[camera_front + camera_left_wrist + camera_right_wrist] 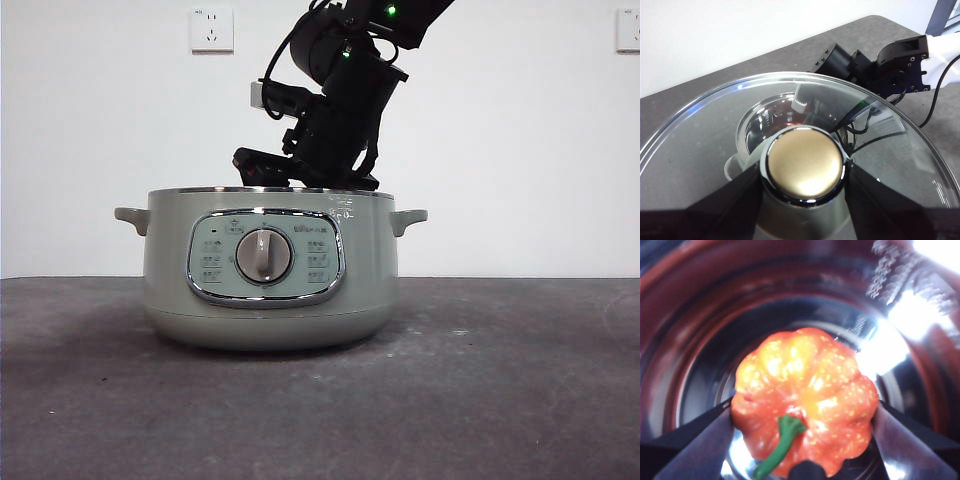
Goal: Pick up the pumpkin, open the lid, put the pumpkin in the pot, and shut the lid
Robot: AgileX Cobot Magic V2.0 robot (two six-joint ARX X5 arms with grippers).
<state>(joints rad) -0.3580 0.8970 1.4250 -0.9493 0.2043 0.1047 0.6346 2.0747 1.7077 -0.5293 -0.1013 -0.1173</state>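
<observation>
The sage-green pot (270, 270) stands open on the table, dial facing me. My right arm (340, 110) reaches down into it from above, and its gripper tips are hidden below the rim. In the right wrist view my right gripper (802, 412) is shut on the orange pumpkin (810, 380), stem towards the camera, inside the pot's shiny dark bowl (685, 355). My left gripper (805, 175) is shut on the knob (805, 162) of the glass lid (705, 135) and holds it above the pot. The pot's bowl (760, 125) and the right arm (880, 65) show through and past the glass.
The pot's two side handles (132, 217) stick out at the rim. A white wall with a socket (211, 29) stands behind the dark grey table (500, 380). The lid and left arm are out of the front view.
</observation>
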